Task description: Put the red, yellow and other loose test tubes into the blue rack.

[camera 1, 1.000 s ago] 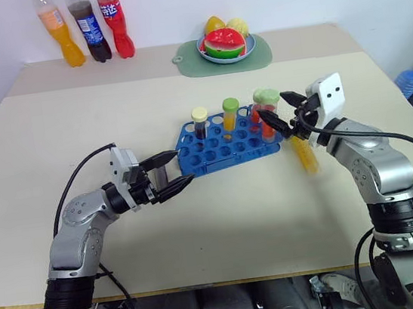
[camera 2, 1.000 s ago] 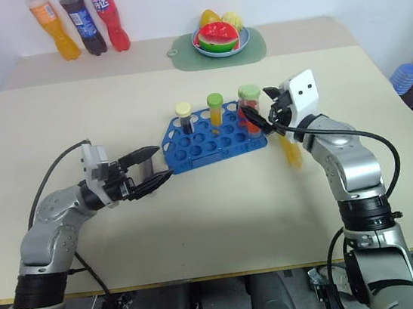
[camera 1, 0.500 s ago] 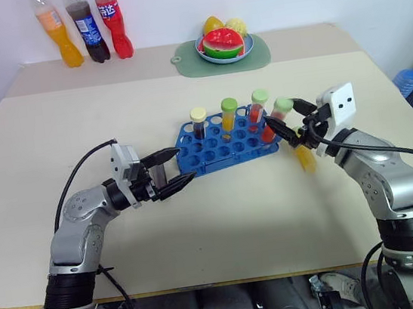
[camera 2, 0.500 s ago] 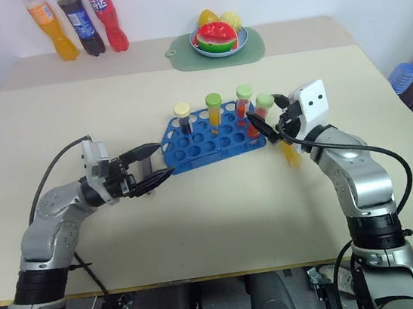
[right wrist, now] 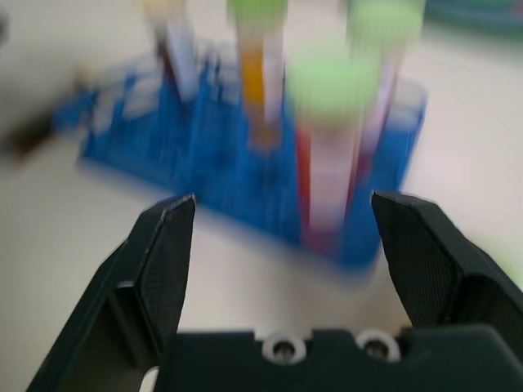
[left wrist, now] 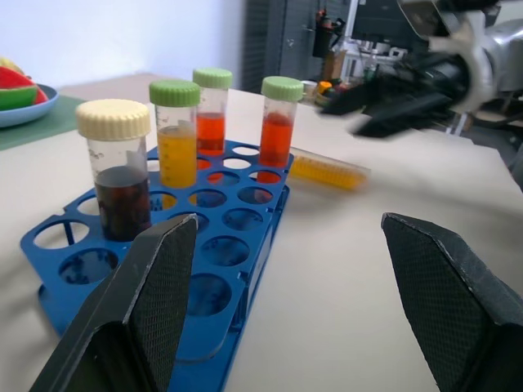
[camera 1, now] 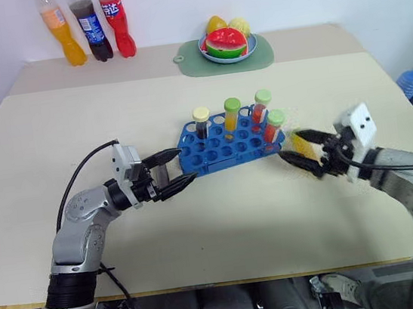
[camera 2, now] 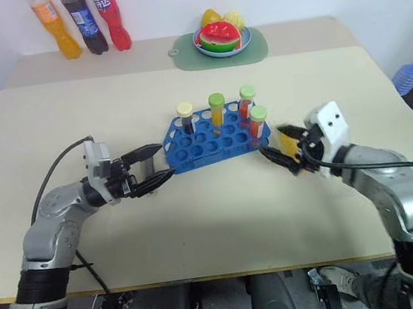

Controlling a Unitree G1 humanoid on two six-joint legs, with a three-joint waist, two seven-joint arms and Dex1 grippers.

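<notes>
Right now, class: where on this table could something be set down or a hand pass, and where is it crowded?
Free: the wide tabletop between the three bottles and the blue rack, and the near strip in front of both grippers. Crowded: around the rack's right end, where the yellow tube lies by the open right gripper, and its left end, by the open left gripper.

Blue rack (left wrist: 245, 245): glossy moulded plastic, smooth. Tubes (left wrist: 122, 175): clear plastic w/ ribbed screw caps, matt. Table (camera 1: 223, 221): smooth matt beige laminate. Left gripper (camera 1: 178, 170) fingers (left wrist: 445, 286): matt black plastic, fine cross-hatch texture. Bottles (camera 1: 87, 25), upper left: shiny clear plastic.
</notes>
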